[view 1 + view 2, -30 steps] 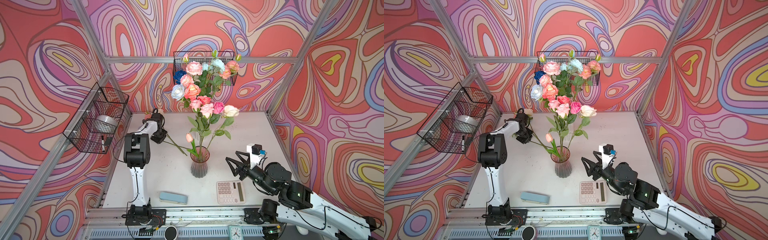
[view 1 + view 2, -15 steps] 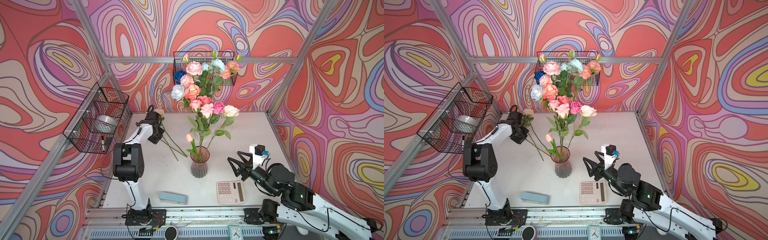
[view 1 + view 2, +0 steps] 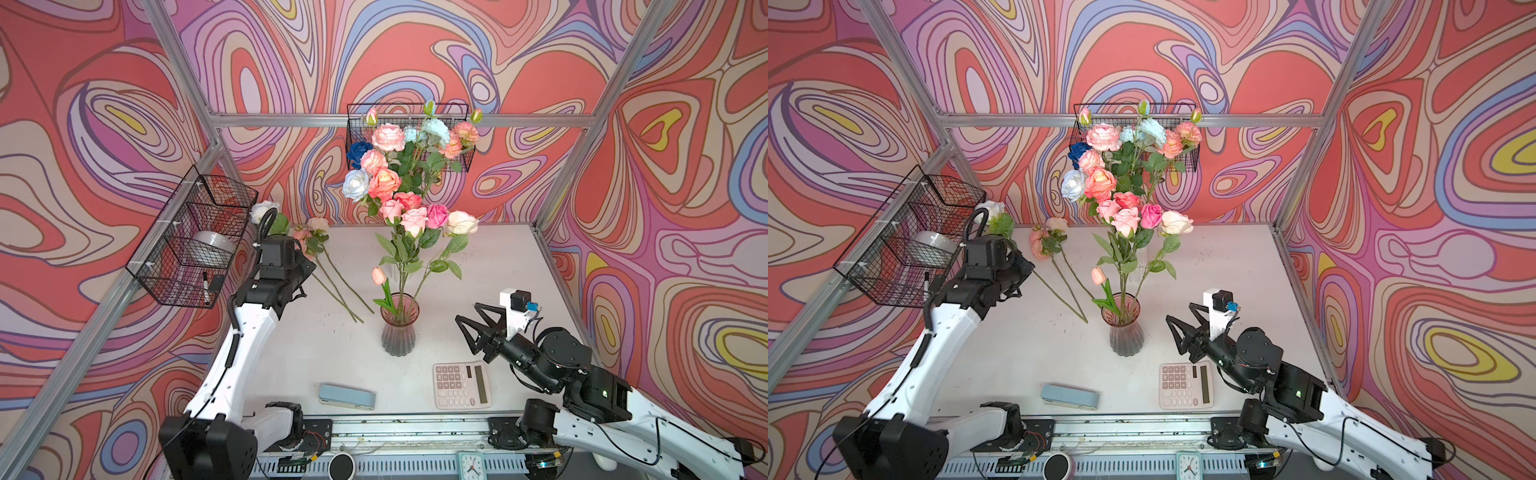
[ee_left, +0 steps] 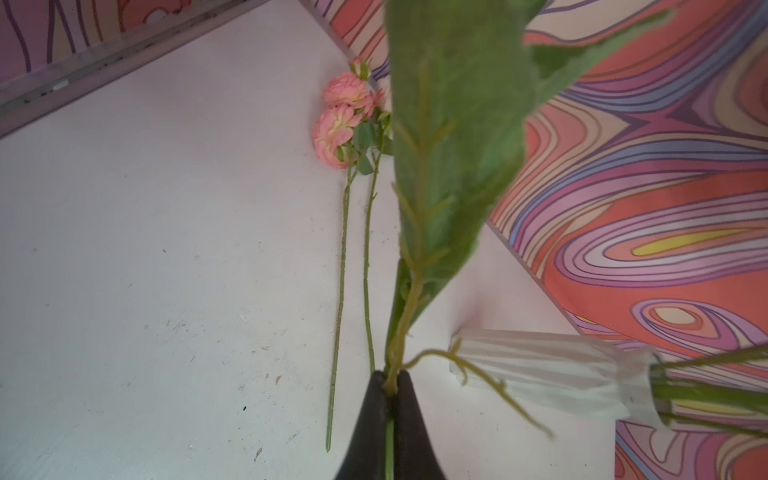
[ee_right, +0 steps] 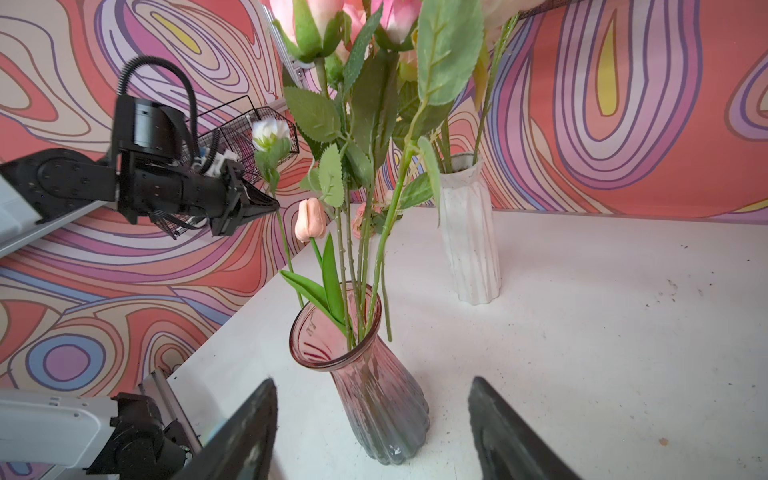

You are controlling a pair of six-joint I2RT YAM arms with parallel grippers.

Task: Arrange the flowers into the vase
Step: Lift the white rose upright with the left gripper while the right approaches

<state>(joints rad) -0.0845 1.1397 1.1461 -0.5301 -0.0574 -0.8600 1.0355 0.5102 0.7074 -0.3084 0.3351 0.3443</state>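
In both top views, a ribbed glass vase (image 3: 398, 332) (image 3: 1126, 332), pink above and grey below, was seen upright near the middle of the white table (image 3: 316, 353). Pink, peach and cream flowers (image 3: 415, 216) on long green stems were standing in it. Two pink-headed stems (image 3: 332, 274) (image 3: 1059, 270) were lying flat on the table, at the far left of the vase. The left gripper (image 3: 309, 267) (image 3: 1027, 266) was held above the table near the left wall, and a white rose (image 3: 264, 210) (image 3: 990, 210) was carried by it. The right gripper (image 3: 467, 314) (image 3: 1179, 313) was seen to the right of the glass vase, apart from it.

In the left wrist view, the black fingers (image 4: 368, 415) of the left gripper (image 4: 388, 380) were pressed together on the thin green stem of the white rose. The pink-headed stems (image 4: 334, 133) were seen on the table beyond, and a white ribbed vase (image 4: 540, 374) at one side.

In the right wrist view, the fingers (image 5: 249, 424) of the right gripper (image 5: 372, 379) were spread wide apart, with nothing gripped. The glass vase (image 5: 374, 395) was seen between them, farther away and not touched. The white ribbed vase (image 5: 467, 249) stood behind it, also with stems inside. The white rose (image 5: 270, 131) was seen above the left gripper (image 5: 270, 206).
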